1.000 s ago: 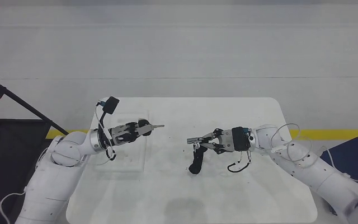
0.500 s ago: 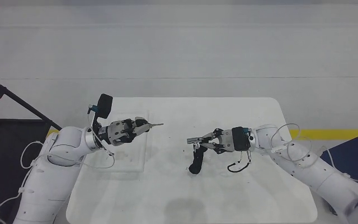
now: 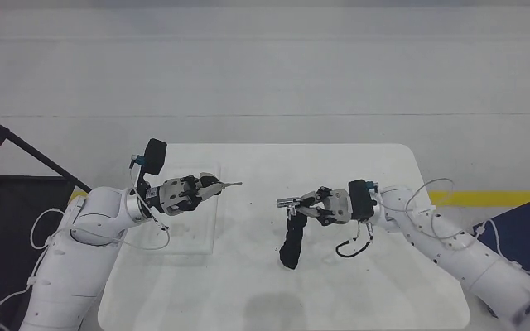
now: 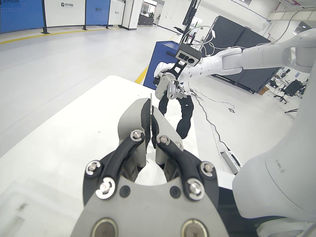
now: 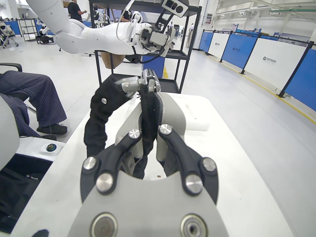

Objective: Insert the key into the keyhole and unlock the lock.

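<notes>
A thin silver key (image 3: 230, 184) juts from my left gripper (image 3: 209, 187), which is shut on it above the table's left half; the key's edge (image 4: 150, 104) shows between the fingertips. Across a gap, my right gripper (image 3: 308, 203) is shut on the lock (image 3: 287, 202), a silver cylinder with a black fabric-covered cable (image 3: 291, 244) hanging from it above the table. The lock's keyhole face (image 4: 170, 95) points toward the key. In the right wrist view the lock (image 5: 149, 80) sits at the fingertips and the cable (image 5: 97, 122) loops down beside them.
A shallow white tray (image 3: 195, 232) lies on the white table (image 3: 348, 281) under the left arm. A black cord (image 3: 352, 246) dangles below the right wrist. A seated person's legs (image 5: 32, 94) are beside the table.
The left arm rose slightly and turned with the key a second ago, then held still. The right gripper has lifted the lock a little, and the black cable now hangs longer.
</notes>
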Action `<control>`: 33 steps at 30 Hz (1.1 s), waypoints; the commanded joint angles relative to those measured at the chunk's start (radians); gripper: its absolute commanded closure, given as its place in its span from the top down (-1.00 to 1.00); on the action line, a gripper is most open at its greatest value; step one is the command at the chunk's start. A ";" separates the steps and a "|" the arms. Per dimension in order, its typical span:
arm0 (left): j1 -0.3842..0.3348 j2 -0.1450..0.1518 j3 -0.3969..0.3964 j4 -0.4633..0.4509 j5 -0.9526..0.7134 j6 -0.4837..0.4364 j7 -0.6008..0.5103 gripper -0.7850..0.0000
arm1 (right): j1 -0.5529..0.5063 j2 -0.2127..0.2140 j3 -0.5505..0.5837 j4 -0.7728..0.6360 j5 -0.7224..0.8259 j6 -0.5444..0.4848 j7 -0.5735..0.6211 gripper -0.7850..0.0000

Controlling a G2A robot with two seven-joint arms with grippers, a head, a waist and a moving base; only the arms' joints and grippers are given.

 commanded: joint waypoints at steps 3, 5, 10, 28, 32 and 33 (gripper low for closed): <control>0.000 0.000 0.000 0.000 0.000 0.000 0.000 -1.00 | -0.005 -0.005 0.025 0.011 0.055 -0.026 0.027 -1.00; 0.000 0.000 0.000 0.000 0.000 0.000 0.000 -1.00 | -0.004 -0.011 0.034 0.020 0.065 -0.038 0.039 -1.00; 0.013 -0.001 0.006 -0.009 0.003 0.007 0.013 -1.00 | -0.003 -0.026 0.038 0.037 0.058 -0.073 0.073 -1.00; 0.028 0.006 0.114 -0.056 0.005 -0.008 0.062 -1.00 | -0.003 -0.026 0.038 0.037 0.058 -0.073 0.073 -1.00; 0.014 0.005 0.141 -0.039 0.029 -0.008 0.093 -1.00 | -0.003 -0.026 0.038 0.037 0.058 -0.073 0.073 -1.00; 0.012 0.005 0.147 -0.036 0.036 -0.008 0.101 -1.00 | -0.015 -0.026 0.041 0.029 0.068 -0.060 0.083 -1.00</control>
